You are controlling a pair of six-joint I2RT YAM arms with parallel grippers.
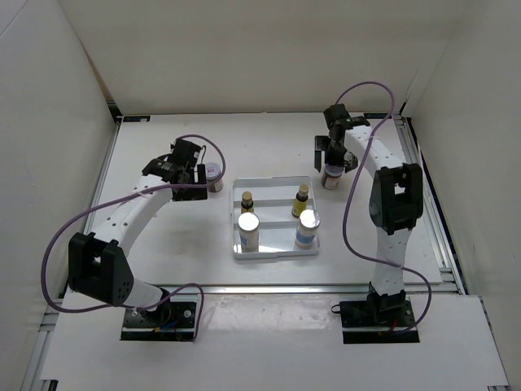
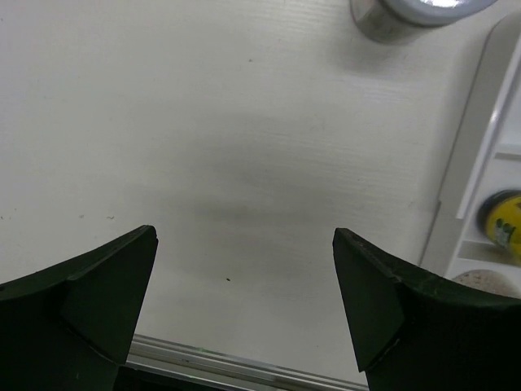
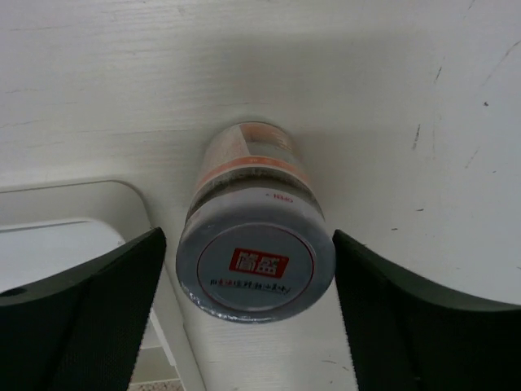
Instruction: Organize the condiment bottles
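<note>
A squat jar with a red-marked white lid (image 3: 255, 259) stands on the table just right of the tray. My right gripper (image 3: 248, 244) is open, with a finger on each side of this jar and a small gap on the left only; both also show in the top view, the jar (image 1: 331, 177) and the gripper (image 1: 334, 160). The second jar (image 1: 213, 173) stands left of the tray, beside my left gripper (image 1: 198, 173). In the left wrist view that gripper (image 2: 244, 285) is open and empty, with the jar (image 2: 415, 12) beyond it. Two yellow bottles (image 1: 247, 201) (image 1: 302, 198) and two shakers (image 1: 248, 230) (image 1: 308, 228) stand in the tray.
The flat white tray (image 1: 275, 184) lies mid-table, between the arms; its rim shows in the left wrist view (image 2: 480, 138) and the right wrist view (image 3: 73, 204). White walls enclose the table on the left, back and right. A metal rail (image 1: 269, 287) runs along the near edge.
</note>
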